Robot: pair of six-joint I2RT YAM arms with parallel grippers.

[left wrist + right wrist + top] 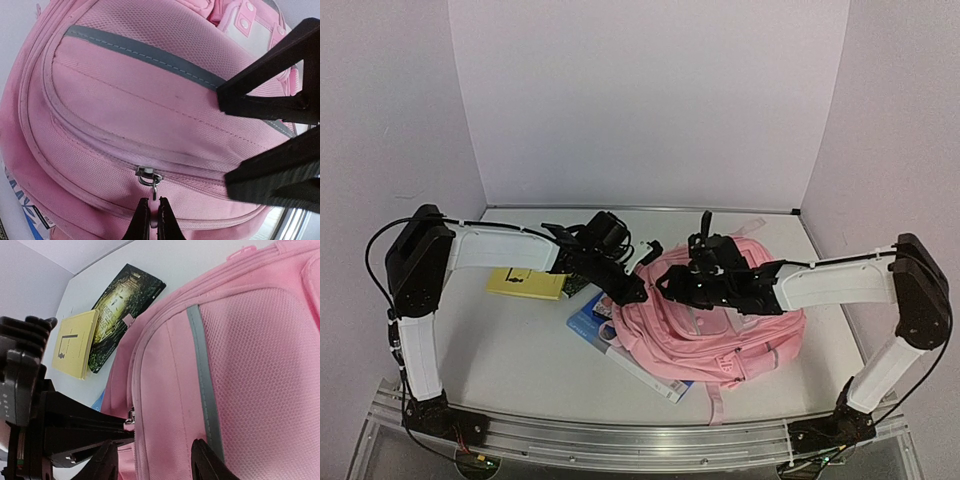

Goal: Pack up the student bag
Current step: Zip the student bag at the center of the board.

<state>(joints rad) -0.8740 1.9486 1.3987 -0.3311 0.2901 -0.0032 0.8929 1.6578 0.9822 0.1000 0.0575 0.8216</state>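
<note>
The student bag [730,330] is a large pink backpack lying flat on the table, with a grey reflective strip [150,55] across its front pocket. My left gripper [154,201] is shut on the pink pull tab hanging from a metal zipper slider [148,173] at the bag's left edge. In the top view the left gripper [632,291] meets the bag there. My right gripper [157,462] is open, its fingers [207,462] straddling the front pocket's fabric just beside the slider [130,417]. From above, the right gripper [680,285] hangs over the bag's upper left part.
A yellow book [525,283] and a dark green book [122,315] lie side by side left of the bag. A blue book [592,322] lies partly under the bag's near left corner. White walls close in the table at the back and sides.
</note>
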